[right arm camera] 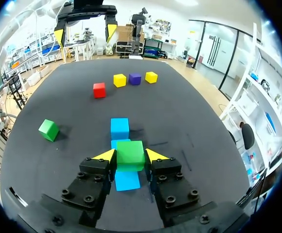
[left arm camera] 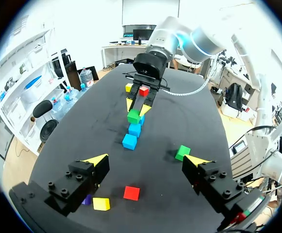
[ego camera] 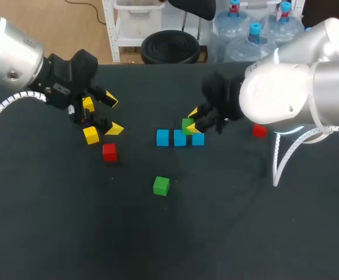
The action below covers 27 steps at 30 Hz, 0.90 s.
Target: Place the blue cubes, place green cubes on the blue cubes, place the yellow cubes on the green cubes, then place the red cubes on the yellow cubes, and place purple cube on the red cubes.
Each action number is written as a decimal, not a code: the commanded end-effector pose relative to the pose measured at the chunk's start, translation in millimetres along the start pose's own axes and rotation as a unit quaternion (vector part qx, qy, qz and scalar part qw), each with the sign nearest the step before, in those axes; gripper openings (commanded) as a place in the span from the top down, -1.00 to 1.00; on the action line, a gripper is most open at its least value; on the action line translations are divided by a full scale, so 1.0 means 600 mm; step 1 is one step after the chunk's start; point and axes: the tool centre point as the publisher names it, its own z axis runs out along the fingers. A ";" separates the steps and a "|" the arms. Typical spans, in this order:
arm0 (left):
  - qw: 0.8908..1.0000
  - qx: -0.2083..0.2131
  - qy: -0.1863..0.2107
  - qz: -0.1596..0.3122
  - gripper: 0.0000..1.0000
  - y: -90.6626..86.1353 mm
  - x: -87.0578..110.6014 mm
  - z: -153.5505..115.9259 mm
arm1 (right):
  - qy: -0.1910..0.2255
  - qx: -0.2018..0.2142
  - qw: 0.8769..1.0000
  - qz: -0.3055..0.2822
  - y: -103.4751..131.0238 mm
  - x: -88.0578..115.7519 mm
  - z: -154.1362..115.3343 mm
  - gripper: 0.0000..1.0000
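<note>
Three blue cubes lie in a row mid-table. My right gripper is shut on a green cube just over the row's middle blue cube; I cannot tell whether the two touch. In the head view that green cube sits between the right gripper's yellow tips. A second green cube lies nearer the front. My left gripper hangs open over the left cluster: two yellow cubes, a red cube and a purple cube. Another red cube lies at the right.
In the left wrist view the left gripper is wide open above the table, with the red cube, a yellow cube and the purple cube below it. A further yellow cube lies beyond the right gripper.
</note>
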 end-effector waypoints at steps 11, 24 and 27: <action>1.000 0.000 -0.003 0.002 -1.00 -0.001 0.003 -0.001 | -0.005 -0.004 1.000 0.001 -0.002 0.003 0.003 1.00; 1.000 0.000 -0.003 0.002 -1.00 -0.001 0.003 -0.001 | -0.006 -0.006 1.000 0.003 -0.003 0.005 0.004 1.00; 1.000 0.000 -0.003 0.002 -1.00 -0.001 0.003 -0.001 | -0.006 -0.006 1.000 0.003 -0.003 0.006 0.004 1.00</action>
